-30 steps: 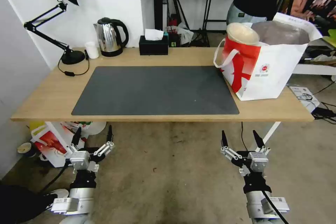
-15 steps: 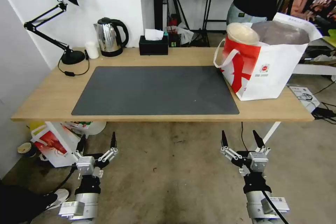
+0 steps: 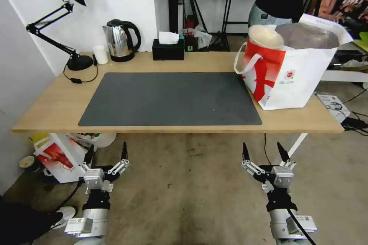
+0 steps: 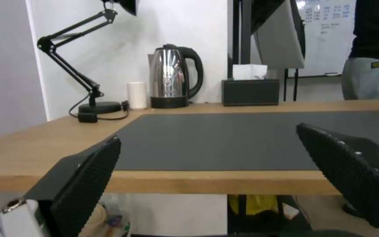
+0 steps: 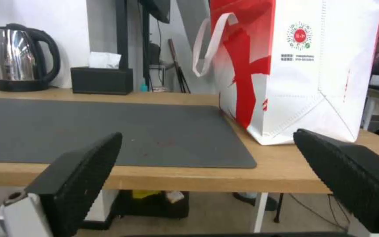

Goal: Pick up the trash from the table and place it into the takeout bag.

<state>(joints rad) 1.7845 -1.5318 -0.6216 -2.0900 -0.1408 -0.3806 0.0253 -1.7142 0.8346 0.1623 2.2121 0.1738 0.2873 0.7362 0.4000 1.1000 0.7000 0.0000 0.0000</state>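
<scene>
The takeout bag [image 3: 295, 80], white with a red side, stands open on the right end of the table [image 3: 53, 103], just past the dark grey mat [image 3: 172, 97]. A beige round bowl [image 3: 265, 36], a piece of the trash, sticks out of the bag's top at its left corner. Both arms are in front of the table's front edge over the floor. My left gripper [image 3: 107, 151] is open and holds nothing; in its wrist view [image 4: 207, 135] it faces the mat. My right gripper [image 3: 262, 147] is open too, and its wrist view [image 5: 207, 133] faces the bag [image 5: 303, 75].
Along the table's back edge stand a black desk lamp [image 3: 76, 61], a small white cup [image 3: 101, 54], a steel kettle [image 3: 120, 41] and a black tissue box [image 3: 168, 49]. A smaller white and red bag [image 3: 57, 159] sits on the floor under the table's left end. A person stands behind the takeout bag.
My left gripper has shifted slightly right and lower, away from the table's edge, then stopped. The right gripper, the bag and the bowl have not moved.
</scene>
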